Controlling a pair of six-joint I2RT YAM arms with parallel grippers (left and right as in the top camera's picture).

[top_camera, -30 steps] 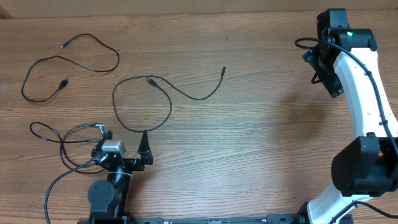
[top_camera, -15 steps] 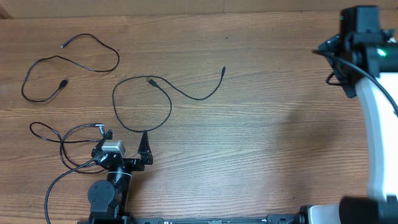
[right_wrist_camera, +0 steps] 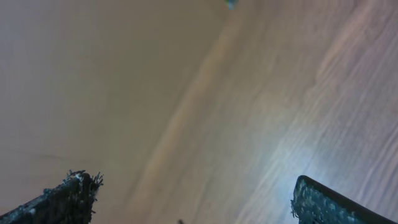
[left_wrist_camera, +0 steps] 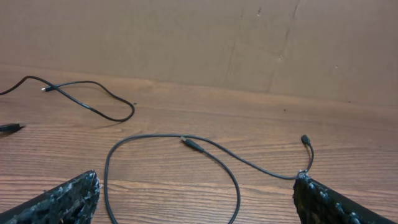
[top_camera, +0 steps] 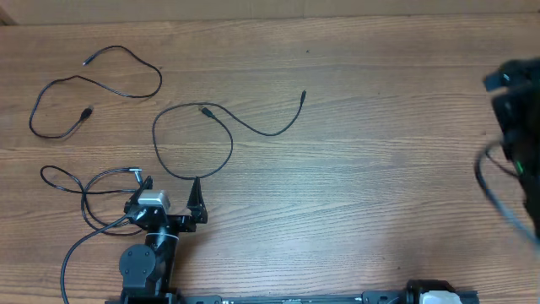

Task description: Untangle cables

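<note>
**Three cables on the worktop, both end effectors open**

Overhead view. The first cable (top_camera: 78,78) lies at the far left of the worktop (top_camera: 363,186), bent into an irregular open curve. The second cable (top_camera: 154,135) lies nearer the middle. It forms one large loop that does not cross itself, and its tail runs right to a small plug. The third cable, with a silvery tip (top_camera: 133,171), lies coiled at the near left. In this view it overlaps the arm's thicker wire (top_camera: 72,253). The three cables lie apart from one another.

The left end effector (top_camera: 171,187) sits between the silvery tip and the near edge of the second cable's loop. Its fingers are spread and grip nothing. The right arm (top_camera: 515,110) appears only as a blur at the right edge. In the right wrist view, the right end effector (right_wrist_camera: 193,182) is likewise spread and empty.
</note>
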